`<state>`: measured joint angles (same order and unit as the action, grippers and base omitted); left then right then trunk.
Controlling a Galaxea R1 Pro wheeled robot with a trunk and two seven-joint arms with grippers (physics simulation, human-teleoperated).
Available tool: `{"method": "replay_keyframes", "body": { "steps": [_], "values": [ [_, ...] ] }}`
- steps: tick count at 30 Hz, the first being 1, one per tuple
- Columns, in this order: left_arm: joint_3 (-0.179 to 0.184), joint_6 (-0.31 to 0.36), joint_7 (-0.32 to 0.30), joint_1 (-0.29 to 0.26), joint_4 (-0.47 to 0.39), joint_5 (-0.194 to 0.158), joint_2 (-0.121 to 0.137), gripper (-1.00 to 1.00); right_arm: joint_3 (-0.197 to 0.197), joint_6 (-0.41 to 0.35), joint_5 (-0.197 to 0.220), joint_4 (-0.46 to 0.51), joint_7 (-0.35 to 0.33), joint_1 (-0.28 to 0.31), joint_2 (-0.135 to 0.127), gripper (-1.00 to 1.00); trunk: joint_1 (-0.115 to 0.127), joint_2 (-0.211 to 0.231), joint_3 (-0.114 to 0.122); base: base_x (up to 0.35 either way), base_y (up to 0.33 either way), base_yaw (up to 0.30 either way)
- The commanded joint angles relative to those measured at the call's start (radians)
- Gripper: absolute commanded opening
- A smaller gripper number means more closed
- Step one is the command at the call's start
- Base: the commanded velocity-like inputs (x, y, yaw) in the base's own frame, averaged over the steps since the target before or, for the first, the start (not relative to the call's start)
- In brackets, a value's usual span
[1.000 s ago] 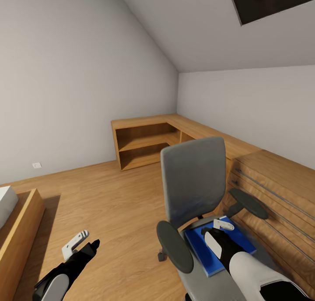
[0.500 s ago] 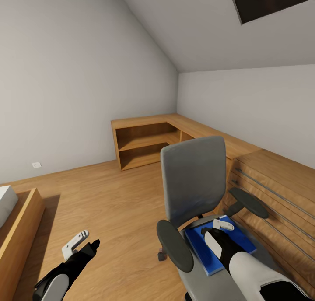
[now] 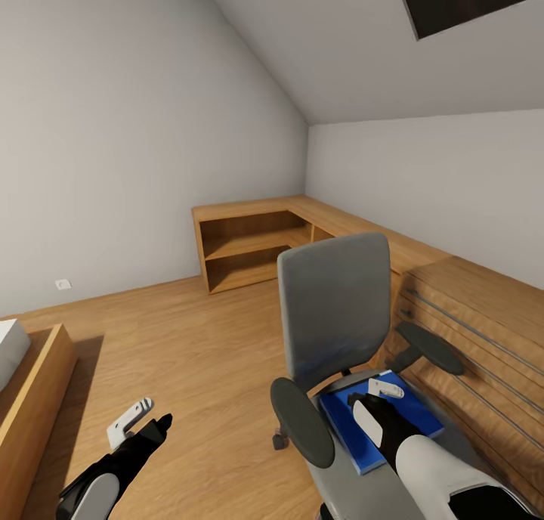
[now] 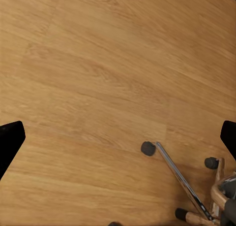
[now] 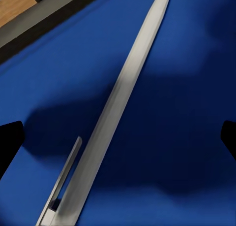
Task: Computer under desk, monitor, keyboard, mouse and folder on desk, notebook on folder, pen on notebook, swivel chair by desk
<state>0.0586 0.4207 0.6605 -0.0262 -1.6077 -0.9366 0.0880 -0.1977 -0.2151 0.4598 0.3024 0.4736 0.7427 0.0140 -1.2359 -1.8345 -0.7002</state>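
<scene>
Attic room — pale walls, sloped ceiling, wood floor (image 3: 189, 338), low shelving (image 3: 249, 248) in the corner. Folder (image 3: 355, 429) lies flat on the chair (image 3: 336, 316) seat. Right gripper (image 3: 381, 399) hangs just above it, jaws apart. Left gripper (image 3: 140, 422) over bare floor — jaws apart too.

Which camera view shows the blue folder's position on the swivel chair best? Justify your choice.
The head view: the folder lies flat on the swivel chair seat, partly covered by the right gripper. The right wrist view shows its blue cover close up, with little of its surroundings. The left wrist view shows floor and the chair's base.
</scene>
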Motion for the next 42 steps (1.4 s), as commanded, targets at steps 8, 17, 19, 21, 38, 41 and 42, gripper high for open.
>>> {"method": "replay_keyframes", "body": {
  "steps": [8,17,19,21,38,41,42],
  "values": [
    [0.001,0.001,0.008,-0.001,-0.001,-0.007,0.001,1.0,-0.008,-0.007,0.01,0.002,0.008,0.001,0.0,1.0,0.0,0.0,-0.001,0.0,0.0,0.0],
    [0.001,0.001,0.008,-0.001,-0.001,-0.007,0.001,1.0,-0.008,-0.007,0.01,0.003,0.008,0.0,0.0,1.0,0.0,0.0,-0.001,0.0,0.0,0.0],
    [0.002,0.001,0.008,-0.001,-0.001,-0.007,0.001,1.0,-0.008,-0.007,0.01,0.003,0.009,0.0,0.0,-1.0,0.0,0.0,-0.001,0.0,0.0,0.0],
    [0.001,0.001,0.008,-0.001,-0.001,-0.007,0.001,1.0,-0.009,-0.007,0.01,0.004,0.014,0.0,0.0,-1.0,0.0,0.0,-0.001,0.0,0.0,0.0],
    [0.0,0.001,0.008,-0.001,-0.001,-0.007,0.002,1.0,-0.008,-0.007,0.011,0.009,0.033,0.0,0.003,-1.0,0.0,0.0,-0.001,0.0,0.0,0.0],
    [0.0,0.001,0.008,-0.001,-0.001,-0.007,0.002,1.0,-0.007,-0.006,0.01,0.009,0.033,0.0,0.003,-1.0,0.0,0.0,-0.001,0.0,0.0,0.0],
    [0.0,0.001,0.008,-0.001,-0.001,-0.007,0.002,1.0,-0.007,-0.007,0.01,0.009,0.033,0.0,0.003,-1.0,0.0,0.0,-0.001,0.0,0.0,0.0]
  ]
}}
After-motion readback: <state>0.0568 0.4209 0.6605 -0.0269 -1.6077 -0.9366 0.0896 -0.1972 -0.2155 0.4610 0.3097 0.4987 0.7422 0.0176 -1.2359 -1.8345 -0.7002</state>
